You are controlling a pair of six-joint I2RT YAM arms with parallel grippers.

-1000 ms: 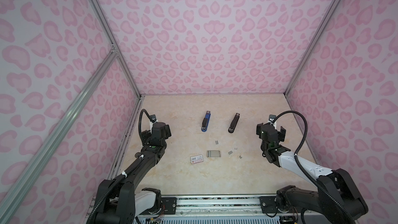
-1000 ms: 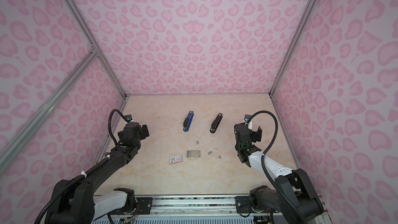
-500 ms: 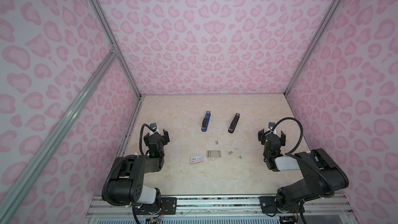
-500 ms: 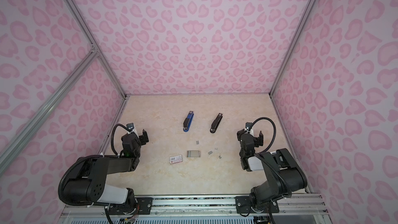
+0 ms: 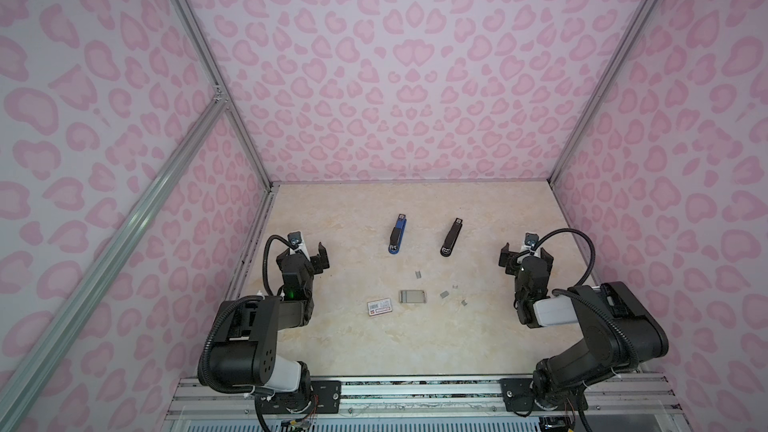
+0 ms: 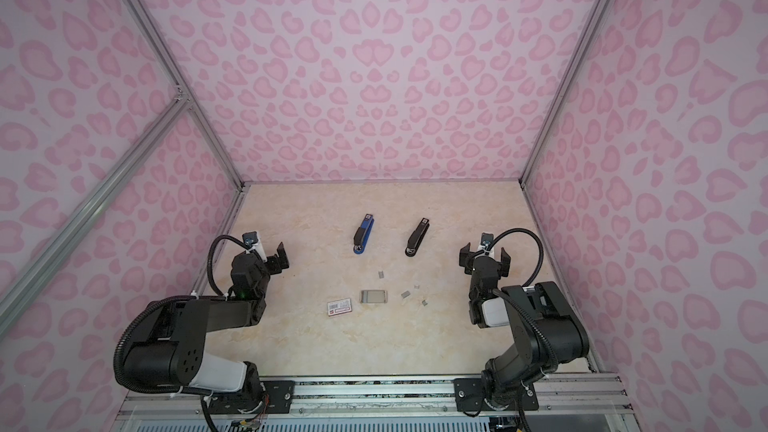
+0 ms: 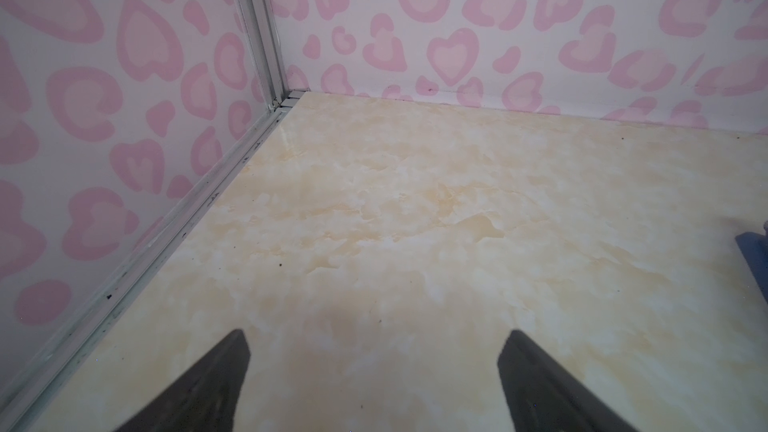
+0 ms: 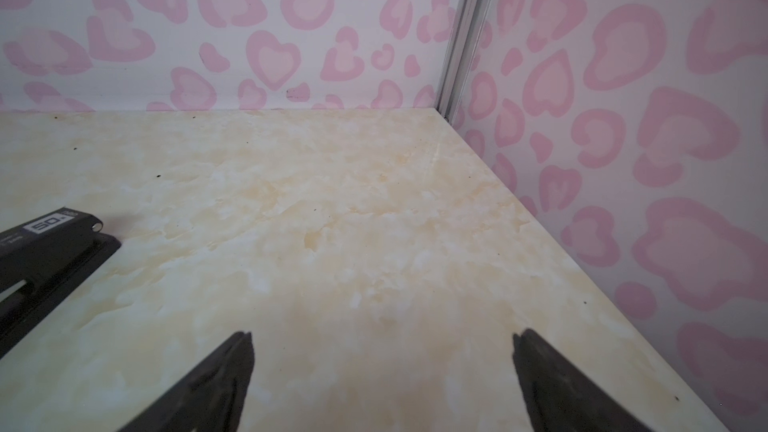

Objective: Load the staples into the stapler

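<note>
Now the blue stapler (image 5: 397,234) and black stapler (image 5: 451,238) are lying on the surface (image 5: 374,347), long axes pointing toward the back wall, far ends leaning right. Four small staples (image 5: 444,294) bits are sitting just in front, beside one grey block (image 5: 412,296) and one box sleeve (image 5: 379,307). Both the left tool (image 5: 308,254) and right tool (image 5: 526,260) are hovering wide and empty near the side edges.

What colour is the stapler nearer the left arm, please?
The stapler is blue and black; clearest in a top view.

This is a robot test cell in a lab: a marble-patterned worktop (image 5: 353,351) is boxed in on three sides by panels (image 5: 415,76) printed with pink hearts and held in aluminium framing (image 5: 199,47). A black left arm (image 5: 245,326) and right arm (image 5: 615,326) are mounted on a metal rail (image 5: 415,390) along its front edge.
</note>
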